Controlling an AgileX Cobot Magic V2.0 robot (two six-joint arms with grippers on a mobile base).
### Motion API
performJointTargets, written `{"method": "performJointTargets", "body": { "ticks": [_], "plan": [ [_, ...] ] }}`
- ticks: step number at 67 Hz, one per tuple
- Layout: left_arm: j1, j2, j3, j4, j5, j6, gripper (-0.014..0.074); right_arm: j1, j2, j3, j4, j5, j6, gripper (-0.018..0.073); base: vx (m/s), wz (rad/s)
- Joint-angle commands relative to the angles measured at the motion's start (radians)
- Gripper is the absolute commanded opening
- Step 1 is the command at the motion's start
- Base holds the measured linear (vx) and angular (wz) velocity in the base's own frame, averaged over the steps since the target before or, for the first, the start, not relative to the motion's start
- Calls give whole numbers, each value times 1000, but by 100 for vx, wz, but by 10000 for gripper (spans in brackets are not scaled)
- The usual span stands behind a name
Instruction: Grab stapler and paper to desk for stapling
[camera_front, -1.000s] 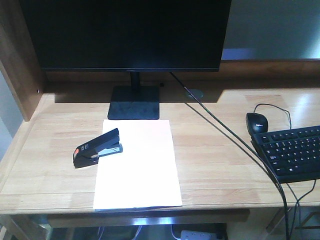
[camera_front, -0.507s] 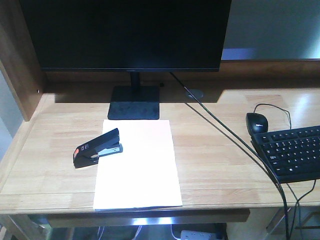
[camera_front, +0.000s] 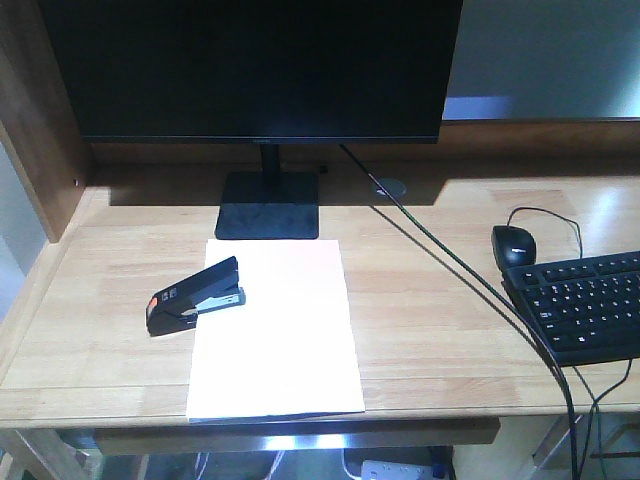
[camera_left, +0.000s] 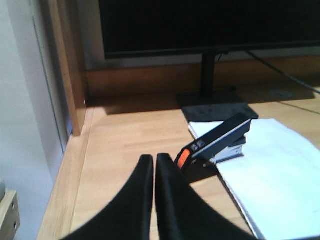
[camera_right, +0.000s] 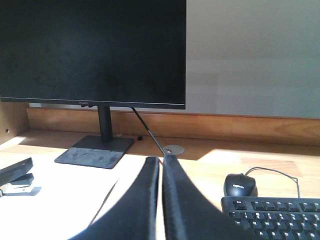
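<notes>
On the wide light-wood desk (camera_front: 420, 300), left of centre, we see the white paper sheet (camera_front: 275, 330) with the small black stapler (camera_front: 195, 296) clipping its left edge. Our left gripper (camera_left: 153, 162) and right gripper (camera_right: 161, 162) are both pinched together, empty.

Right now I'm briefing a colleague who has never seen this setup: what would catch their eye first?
Probably the big dark monitor filling the back of the desk, then the bright white paper lying in front of its stand. The black stapler with an orange patch sits at the sheet's left edge, its front end over the paper; a black mouse and keyboard lie far right.
</notes>
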Motion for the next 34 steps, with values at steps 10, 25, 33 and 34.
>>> {"method": "performJointTargets", "body": {
  "ticks": [10,25,33,34],
  "plan": [
    [-9,-14,29,-9,-213,16,-7,-3,9,-30,-22,-28,-2,-9,0,0],
    [34,-14,29,-9,-212,16,-7,-3,9,-30,-22,-25,-2,-9,0,0],
    [68,-14,29,-9,-198,16,-7,-3,9,-30,-22,-25,-2,-9,0,0],
    [70,-14,29,-9,-196,16,-7,-3,9,-30,-22,-25,-2,-9,0,0]
  ]
}}
